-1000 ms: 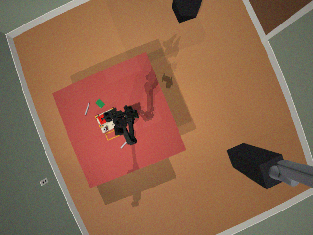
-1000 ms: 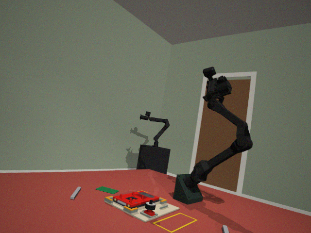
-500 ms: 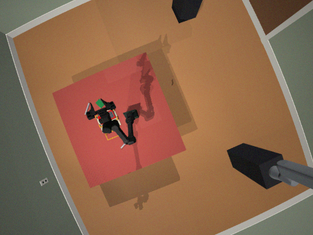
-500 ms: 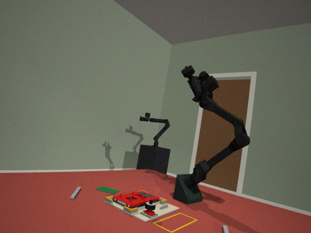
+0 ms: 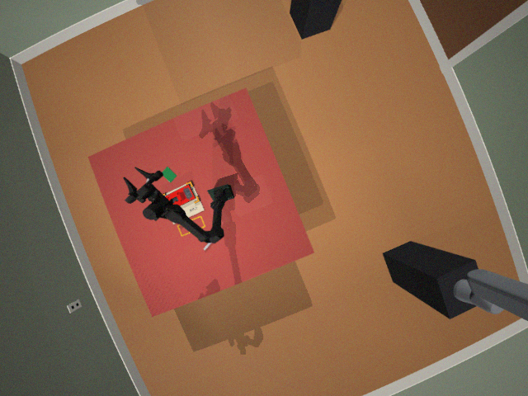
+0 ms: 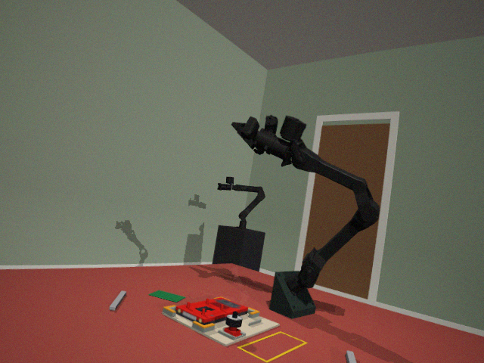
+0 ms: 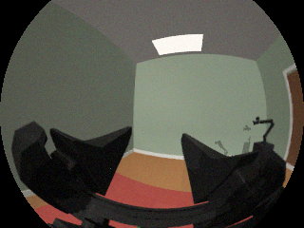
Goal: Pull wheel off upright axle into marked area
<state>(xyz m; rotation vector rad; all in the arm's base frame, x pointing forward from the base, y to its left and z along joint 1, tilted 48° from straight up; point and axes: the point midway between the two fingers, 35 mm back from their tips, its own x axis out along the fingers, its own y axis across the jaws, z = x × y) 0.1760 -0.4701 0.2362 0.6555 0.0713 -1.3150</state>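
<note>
1. Pincer [image 6: 239, 126] hangs high above the board [image 6: 218, 321], fingers parted, gripping nothing.
2. Wheel [image 6: 234, 321] sits on its axle at the board's near corner.
3. Yellow-outlined marked area [image 6: 272, 345] lies just beside the board on the worktop [image 6: 78, 332].

So the wheel [image 6: 234, 319] is a small black one with a pale rim, sitting flat on its upright axle [image 6: 234, 313] over a red base. The marked area [image 6: 272, 345], a yellow-outlined rectangle on the table, lies just beside the wheel with nothing inside.
</note>
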